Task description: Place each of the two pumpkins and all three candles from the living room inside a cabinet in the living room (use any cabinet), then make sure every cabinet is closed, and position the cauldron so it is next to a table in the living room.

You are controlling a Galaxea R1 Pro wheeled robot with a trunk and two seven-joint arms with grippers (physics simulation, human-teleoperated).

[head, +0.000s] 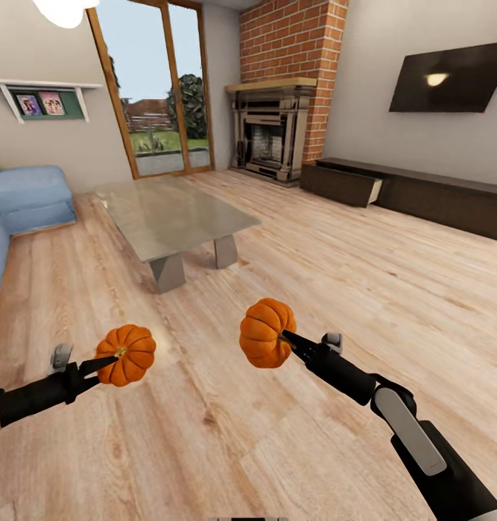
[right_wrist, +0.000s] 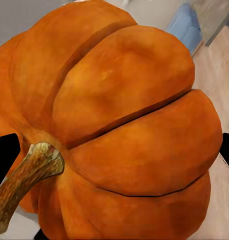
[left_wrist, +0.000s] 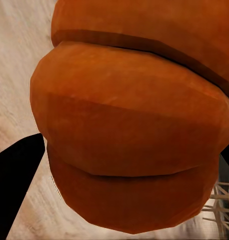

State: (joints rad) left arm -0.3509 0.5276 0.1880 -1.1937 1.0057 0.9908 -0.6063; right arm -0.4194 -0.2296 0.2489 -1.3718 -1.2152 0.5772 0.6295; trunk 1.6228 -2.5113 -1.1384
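Two pumpkins (head: 126, 354) (head: 266, 333), L/R grippers (head: 107, 362) (head: 288, 339) clamped

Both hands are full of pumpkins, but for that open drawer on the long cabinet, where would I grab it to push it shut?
Take the open drawer by its front panel, coming from the room side. It juts out of the cabinet into the room, so its flat front faces you.

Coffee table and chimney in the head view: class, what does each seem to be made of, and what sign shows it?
Coffee table: its top looks like glass, smooth and glossy, with pale reflections; its grey angular legs could be stone or metal. Chimney: red brick, matt, with visible mortar lines.
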